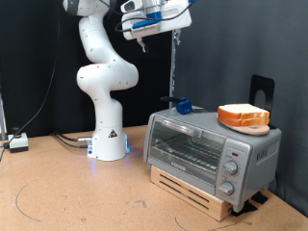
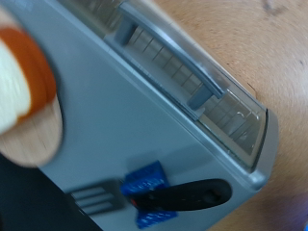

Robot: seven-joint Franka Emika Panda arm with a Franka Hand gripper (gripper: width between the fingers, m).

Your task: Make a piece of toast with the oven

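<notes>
The silver oven stands on a low wooden crate at the exterior view's right, with its glass door closed. On its roof, to the right, bread slices with an orange-brown crust sit stacked on a round wooden plate. My gripper hangs high above the oven's left end, well clear of it, with nothing visible between its fingers. The wrist view looks down on the oven roof, the door handle, and the bread's edge. My fingers do not show in that view.
A blue and black spatula-like tool lies on the oven roof's left rear, seen also as the tool in the wrist view. A black stand rises behind the bread. The white arm base stands left of the oven.
</notes>
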